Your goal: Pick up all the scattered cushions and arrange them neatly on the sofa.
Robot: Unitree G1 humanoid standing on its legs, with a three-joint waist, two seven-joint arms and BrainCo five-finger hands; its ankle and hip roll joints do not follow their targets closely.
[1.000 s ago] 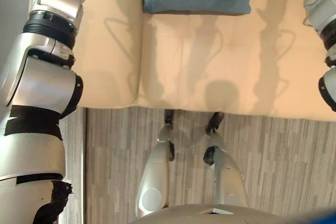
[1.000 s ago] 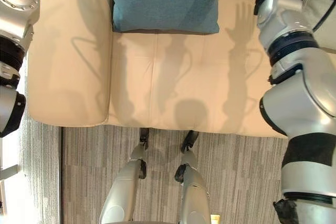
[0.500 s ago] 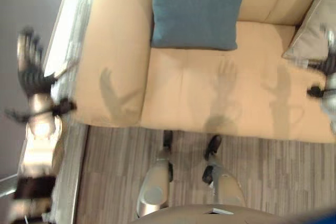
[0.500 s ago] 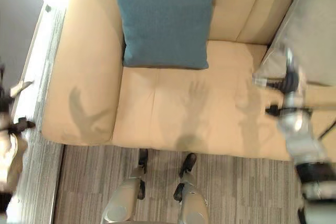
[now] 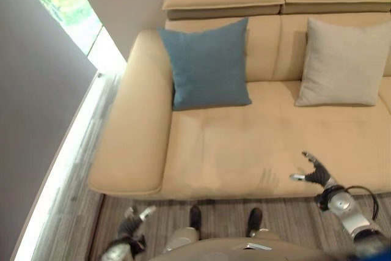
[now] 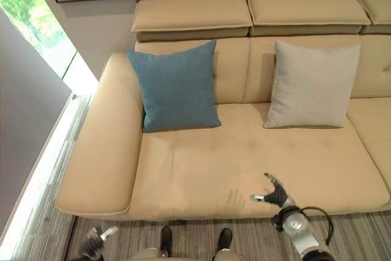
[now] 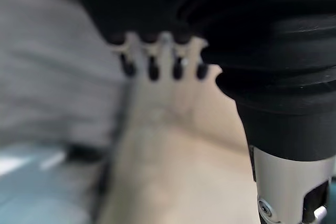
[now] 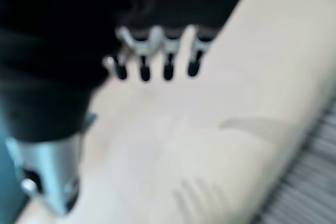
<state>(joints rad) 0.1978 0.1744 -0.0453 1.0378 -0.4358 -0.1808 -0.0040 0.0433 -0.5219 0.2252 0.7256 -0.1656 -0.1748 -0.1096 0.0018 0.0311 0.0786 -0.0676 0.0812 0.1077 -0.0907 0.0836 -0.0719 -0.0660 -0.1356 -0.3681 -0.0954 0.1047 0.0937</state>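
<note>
- Sofa (image 6: 201, 169): I see a beige sofa with a wide seat, a rounded arm at my left and raised headrests at the back.
- Blue cushion (image 6: 174, 85): stands upright against the backrest, at the left end of the seat, beside the sofa arm.
- Grey cushion (image 6: 313, 84): stands upright against the backrest, to the right of the blue one and apart from it.
- Right hand (image 6: 276, 194): hovers over the front edge of the seat, fingers straight and spread, holding nothing; my right wrist view confirms this.
- Left hand (image 5: 131, 227): well above the floor in front of the sofa arm, fingers straight, empty.
- Striped carpet (image 6: 366, 236): runs along the sofa front.
</note>
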